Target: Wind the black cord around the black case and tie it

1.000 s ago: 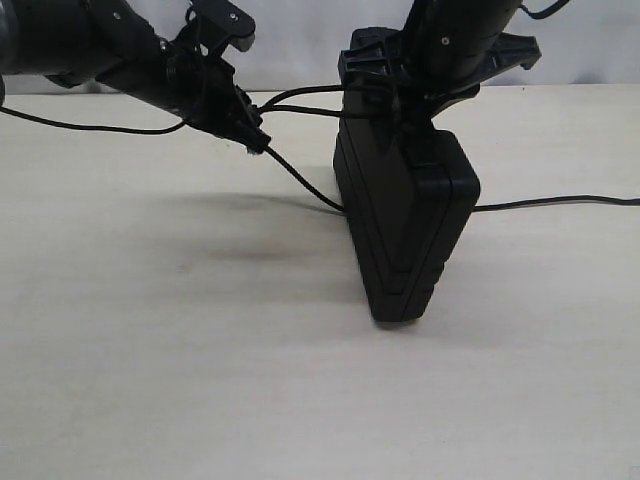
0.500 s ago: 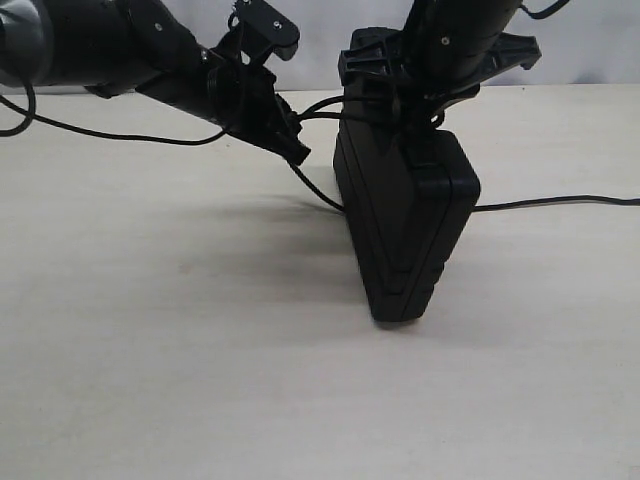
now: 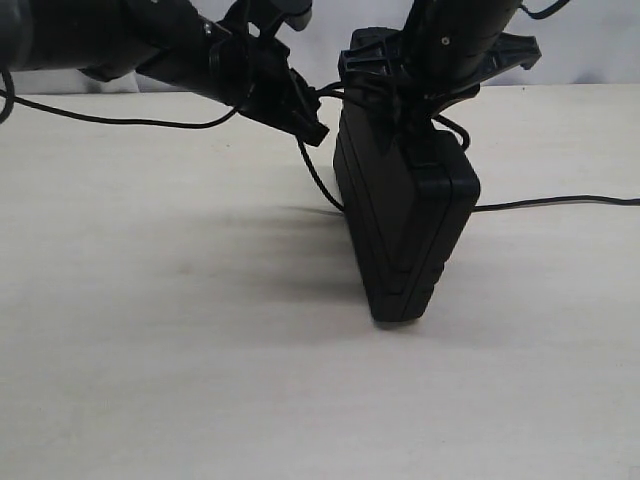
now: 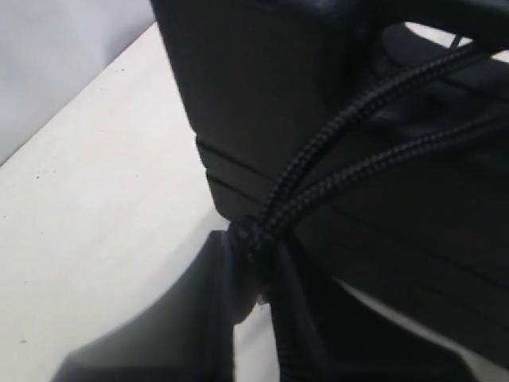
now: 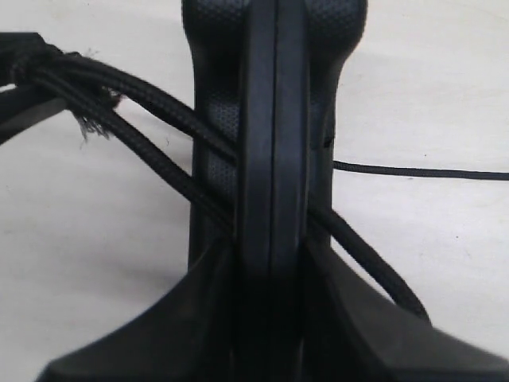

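Note:
The black case stands on edge on the table, its narrow side facing me. From above, my right gripper is shut on its top edge; in the right wrist view the case sits clamped between the fingers. The black cord runs from the case's left side up to my left gripper, which is shut on it just left of the case. Two braided strands lead from the pinch point across the case. In the right wrist view the cord crosses the case, with a frayed end on it.
A thin black strand lies on the pale table to the right of the case, also seen as a line in the right wrist view. A robot wire hangs under the left arm. A pale wall stands behind.
My left gripper has moved right and slightly up toward the case, carrying the cord, so the strands to the case are shorter. The right gripper and case have not moved.

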Controlling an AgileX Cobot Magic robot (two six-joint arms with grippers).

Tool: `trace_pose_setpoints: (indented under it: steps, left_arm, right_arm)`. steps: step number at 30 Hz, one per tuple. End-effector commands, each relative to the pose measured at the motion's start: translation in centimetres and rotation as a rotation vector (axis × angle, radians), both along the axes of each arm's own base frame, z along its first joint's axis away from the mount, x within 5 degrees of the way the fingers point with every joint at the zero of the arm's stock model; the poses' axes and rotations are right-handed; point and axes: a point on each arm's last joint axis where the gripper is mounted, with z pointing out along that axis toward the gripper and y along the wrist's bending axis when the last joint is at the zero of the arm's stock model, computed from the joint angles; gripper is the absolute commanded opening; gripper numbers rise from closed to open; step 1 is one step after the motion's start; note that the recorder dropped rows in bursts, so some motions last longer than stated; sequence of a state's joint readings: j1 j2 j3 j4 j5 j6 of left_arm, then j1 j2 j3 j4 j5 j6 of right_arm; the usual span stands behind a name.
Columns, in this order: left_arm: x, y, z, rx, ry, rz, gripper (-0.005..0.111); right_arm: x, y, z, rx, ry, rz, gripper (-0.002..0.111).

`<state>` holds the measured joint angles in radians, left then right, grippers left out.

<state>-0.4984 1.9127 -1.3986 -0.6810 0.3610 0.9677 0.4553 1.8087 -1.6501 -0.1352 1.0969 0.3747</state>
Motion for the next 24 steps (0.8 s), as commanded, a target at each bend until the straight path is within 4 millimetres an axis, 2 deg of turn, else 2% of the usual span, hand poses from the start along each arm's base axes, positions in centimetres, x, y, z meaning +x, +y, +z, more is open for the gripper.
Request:
trace_pose_setpoints:
  steps: [1,14,24]
  left_arm:
    - [-0.7,-1.2,0.2,0.0,-0.016,-0.032,0.0]
    - [-2.3,-3.7,0.4,0.003,-0.054,-0.099,0.0]
    - [-2.6,-4.1,0.4,0.002,-0.057,-0.109,0.0]
  right_arm:
    - [-0.3,-0.2,0.3,-0.018,0.005,0.017,0.004]
    - [-0.3,-0.2,0.3,-0.018,0.005,0.017,0.004]
    - [-0.3,-0.2,0.3,-0.018,0.005,0.017,0.004]
